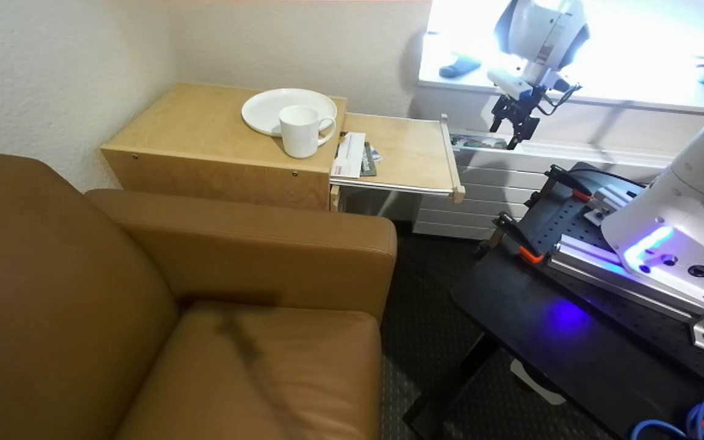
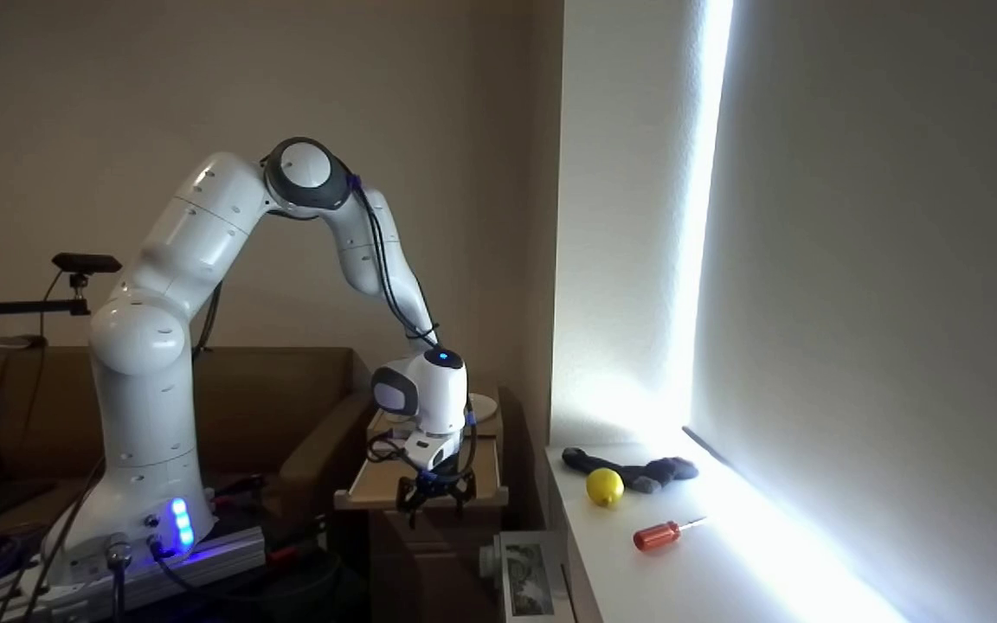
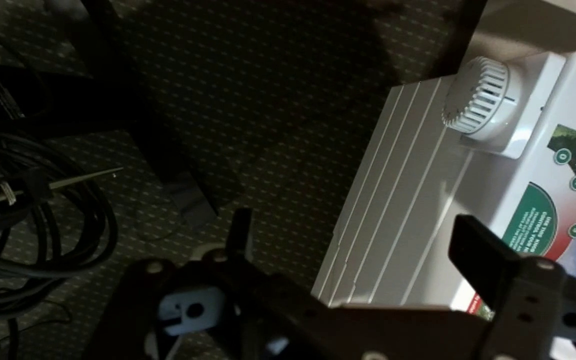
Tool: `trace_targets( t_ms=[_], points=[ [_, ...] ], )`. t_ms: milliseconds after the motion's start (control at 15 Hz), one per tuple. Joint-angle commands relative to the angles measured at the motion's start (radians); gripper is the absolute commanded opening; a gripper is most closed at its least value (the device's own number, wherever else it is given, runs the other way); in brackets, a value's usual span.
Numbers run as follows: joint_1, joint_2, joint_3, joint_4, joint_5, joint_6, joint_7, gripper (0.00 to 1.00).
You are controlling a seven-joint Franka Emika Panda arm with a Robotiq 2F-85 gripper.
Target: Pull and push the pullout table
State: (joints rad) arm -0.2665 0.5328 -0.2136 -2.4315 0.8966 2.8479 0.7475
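1. At eight o'clock in an exterior view, brown armchair [image 1: 217,360]; seems mere furniture, yet crowds that side.
2. At four o'clock, black desk [image 1: 590,354]; carries the robot arm [image 1: 673,195], with clamps [image 1: 522,239] at one edge, presumably for steadiness.
3. At ten o'clock, side cabinet [image 1: 205,128]; seems to act as fixed housing.
4. At one o'clock, pullout table [image 1: 416,146]; juts from just below the side cabinet's top toward three o'clock, end bar [image 1: 451,156] exposed, likely as handle. Looks ready for the push.
5. On the side cabinet, white plate [image 1: 268,111]; rests off the sliding part, probably to leave travel free.
6. At two o'clock, gripper [image 1: 503,137]; hangs beyond the end bar, fingers wide apart in the wrist view, nothing between, perhaps to straddle or shove.
7. At the white plate's five o'clock, white mug [image 1: 300,133]; shares that fixed surface.
8. At the pullout table's nine o'clock end, slips of paper [image 1: 349,156]; lie flat, perhaps liable to snag going in.
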Motion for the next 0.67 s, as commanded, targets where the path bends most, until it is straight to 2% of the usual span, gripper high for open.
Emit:
trace_targets(
  t_ms=[0, 200, 600],
  points=[
    [0.049, 0.113, -0.002, 0.056, -0.002, -0.001, 0.044, 1.0],
    [0.087, 0.204, 0.051, 0.103, 0.03, 0.026, 0.06, 1.0],
    [0.0, 0.293, 0.263, 0.235, 0.2, 0.142, -0.024, 1.0]
  ],
)
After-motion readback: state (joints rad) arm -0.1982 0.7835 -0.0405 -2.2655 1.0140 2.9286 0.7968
